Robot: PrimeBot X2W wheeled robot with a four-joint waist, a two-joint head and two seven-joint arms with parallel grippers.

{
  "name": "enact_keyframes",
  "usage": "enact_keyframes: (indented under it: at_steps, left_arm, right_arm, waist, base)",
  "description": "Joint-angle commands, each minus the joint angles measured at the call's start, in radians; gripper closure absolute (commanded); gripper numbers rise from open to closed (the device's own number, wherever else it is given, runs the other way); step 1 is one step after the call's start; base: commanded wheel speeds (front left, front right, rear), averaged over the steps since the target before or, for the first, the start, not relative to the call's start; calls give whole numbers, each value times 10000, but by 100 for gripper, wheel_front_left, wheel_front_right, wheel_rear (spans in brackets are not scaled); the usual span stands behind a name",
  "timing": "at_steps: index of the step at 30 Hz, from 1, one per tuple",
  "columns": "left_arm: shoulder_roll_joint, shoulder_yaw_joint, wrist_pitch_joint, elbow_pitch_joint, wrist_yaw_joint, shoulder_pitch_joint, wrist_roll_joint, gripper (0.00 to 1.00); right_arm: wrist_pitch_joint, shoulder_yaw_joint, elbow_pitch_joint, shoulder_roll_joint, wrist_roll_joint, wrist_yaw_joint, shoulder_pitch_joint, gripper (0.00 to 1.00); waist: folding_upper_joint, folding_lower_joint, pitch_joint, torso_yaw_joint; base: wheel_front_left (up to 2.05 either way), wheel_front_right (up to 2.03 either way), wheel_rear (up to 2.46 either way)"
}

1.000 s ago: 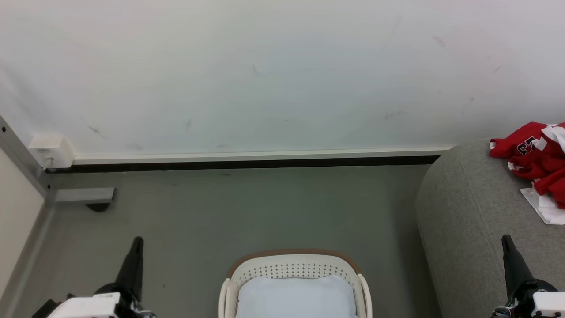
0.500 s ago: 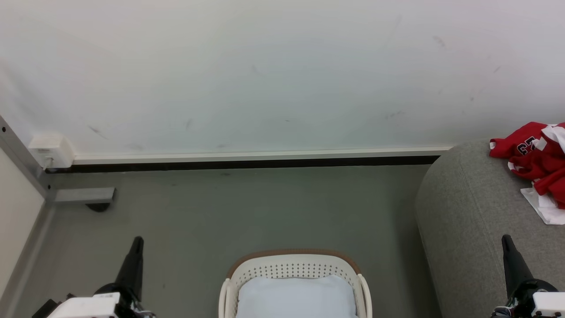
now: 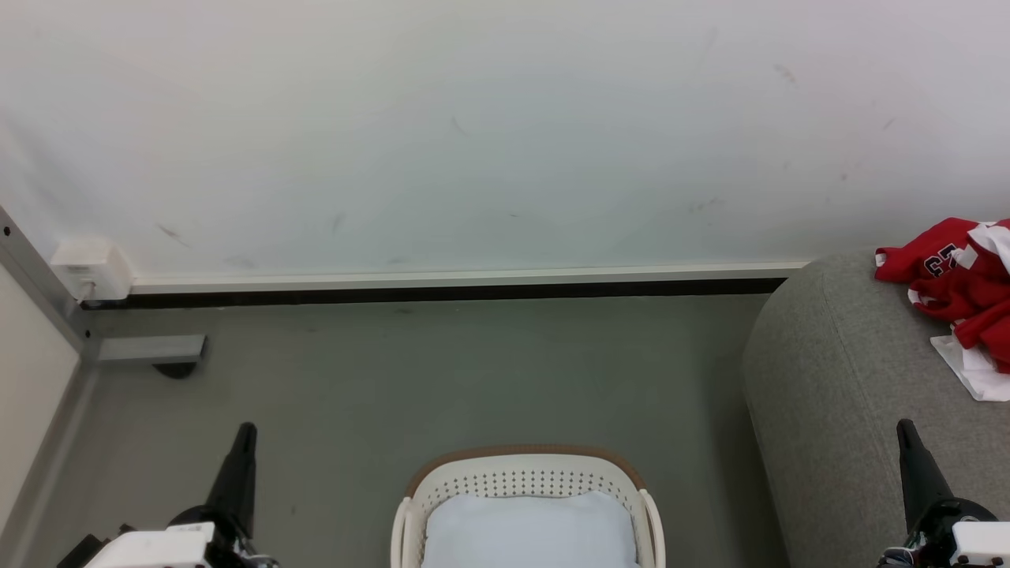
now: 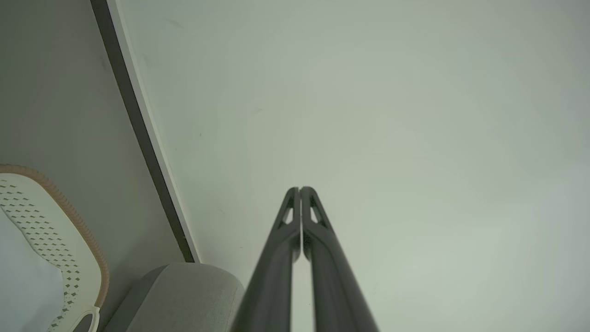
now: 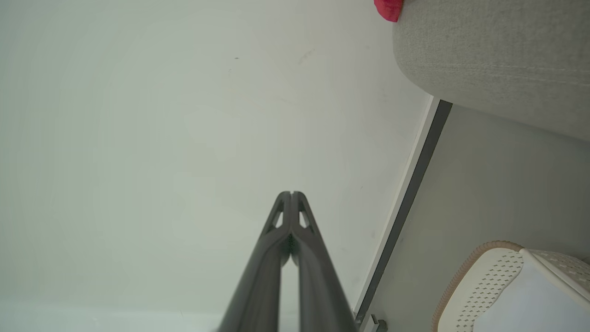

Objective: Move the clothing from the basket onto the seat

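The red clothing [image 3: 959,284] with white trim lies crumpled on the grey seat [image 3: 836,394] at the right edge of the head view; a red scrap of it [image 5: 389,9] peeks over the seat [image 5: 498,60] in the right wrist view. The white basket [image 3: 525,473] with a brown rim stands on the floor at bottom centre, holding a pale cushion [image 3: 529,528]. My left gripper [image 3: 246,430] is shut and empty left of the basket. My right gripper [image 3: 904,426] is shut and empty over the seat's front. Both fingertip pairs [image 4: 300,189] [image 5: 291,193] point at the wall.
A white wall [image 3: 473,134] with a dark baseboard [image 3: 442,293] runs behind the grey floor [image 3: 442,379]. A white box [image 3: 91,268] and a metal bracket [image 3: 150,349] sit at the left corner. The basket [image 4: 50,240] and seat [image 4: 179,295] show low in the left wrist view.
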Motion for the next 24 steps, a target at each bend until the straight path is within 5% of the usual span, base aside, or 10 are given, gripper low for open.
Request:
enact_keyframes:
  at_steps: [1,24]
  left_arm:
    - [20,9,38,-34,-46,-83,-137,100]
    - [20,13,37,-35,-46,-83,-136,100]
  right_arm:
    - [30,-40,-49,0,12,-21,-111,100]
    - [30,-39,-48,0,13,-21,-110,100]
  waist:
    - [0,0,0,0]
    - [0,0,0,0]
  base:
    - [0,0,0]
    - [0,0,0]
